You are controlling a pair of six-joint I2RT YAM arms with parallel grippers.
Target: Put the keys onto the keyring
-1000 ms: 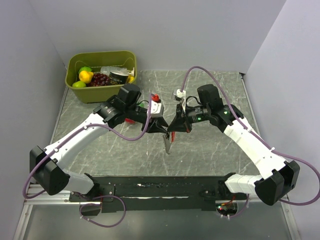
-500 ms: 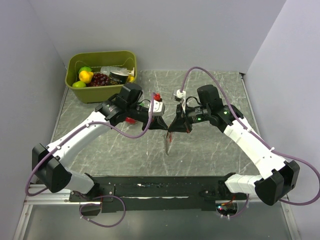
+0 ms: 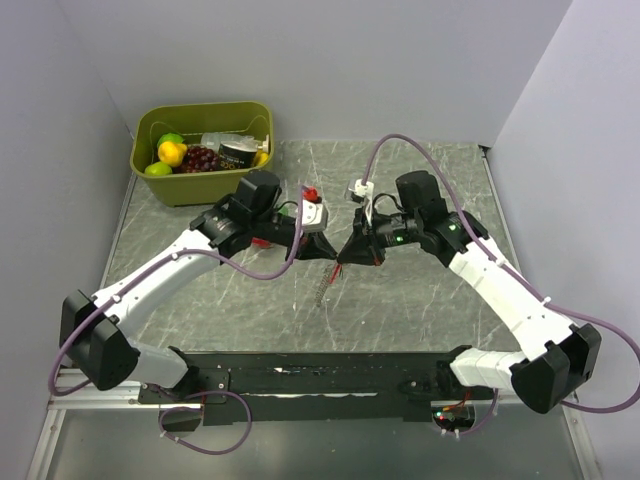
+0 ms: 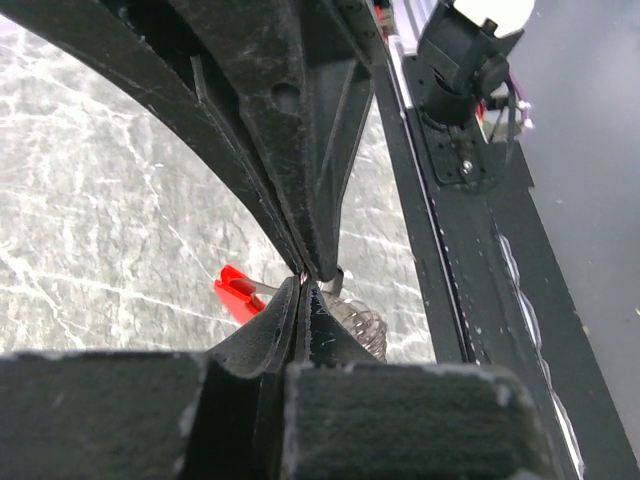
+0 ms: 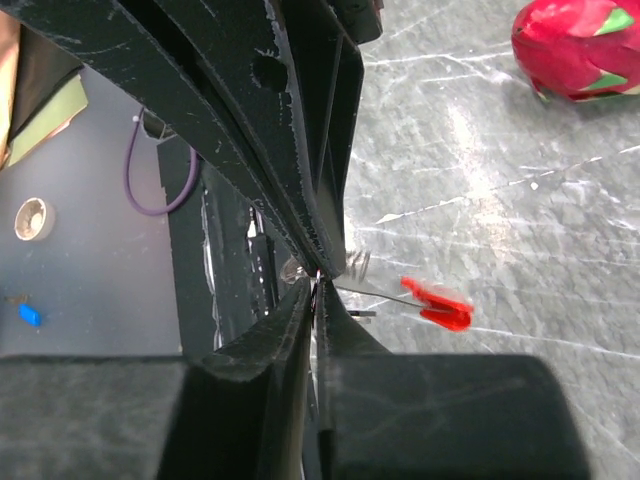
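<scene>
Both grippers meet tip to tip above the middle of the table. My left gripper (image 3: 331, 254) and right gripper (image 3: 343, 261) are both shut on the metal top of the keyring (image 3: 322, 288), which hangs below them. In the left wrist view my gripper (image 4: 304, 286) pinches thin metal, with the red fob (image 4: 238, 294) to the left and the silvery coil (image 4: 361, 322) to the right. In the right wrist view my gripper (image 5: 318, 284) pinches the same spot, with the fob (image 5: 438, 303) hanging to the right. I cannot make out separate keys.
A green bin (image 3: 150, 183) with toy fruit stands at the back left. A red toy dragon fruit lies behind the grippers and also shows in the right wrist view (image 5: 575, 48). A black rail (image 3: 330, 375) runs along the near edge.
The hanging coil of the keyring has swung a little to the left. My left gripper has closed, my right gripper stays shut, and they are still touching at nearly the same spot.
</scene>
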